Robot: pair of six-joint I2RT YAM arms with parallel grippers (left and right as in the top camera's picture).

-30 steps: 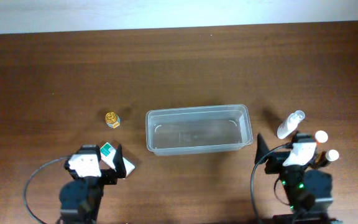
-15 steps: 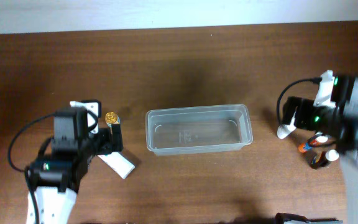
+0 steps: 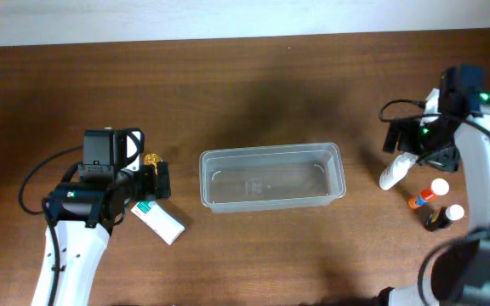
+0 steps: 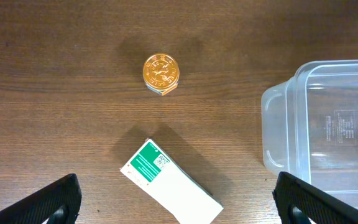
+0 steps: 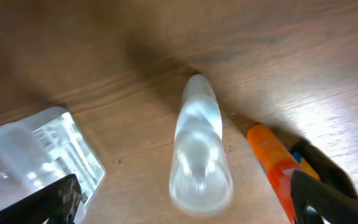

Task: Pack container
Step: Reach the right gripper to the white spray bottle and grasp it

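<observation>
The container point(image 3: 270, 177) is a clear plastic tub standing empty at the table's middle; it also shows in the left wrist view point(image 4: 328, 134) and its corner in the right wrist view point(image 5: 39, 152). My left gripper point(image 3: 153, 180) point(image 4: 179, 214) is open above a white box with a green label point(image 3: 160, 221) point(image 4: 169, 183), near a small gold-capped bottle point(image 3: 151, 160) point(image 4: 161, 73). My right gripper point(image 3: 413, 143) point(image 5: 194, 208) is open above a white squeeze bottle point(image 3: 395, 172) point(image 5: 197, 149) standing right of the container.
An orange tube with a white cap point(image 3: 428, 193) point(image 5: 273, 165) and a dark bottle with a white cap point(image 3: 446, 216) stand at the right, close to the white bottle. A pale wall strip runs along the table's far edge.
Both arms have swung up from the near edge. The left gripper now hangs over the box and gold bottle, the right one over the white bottle. Objects have not moved.
</observation>
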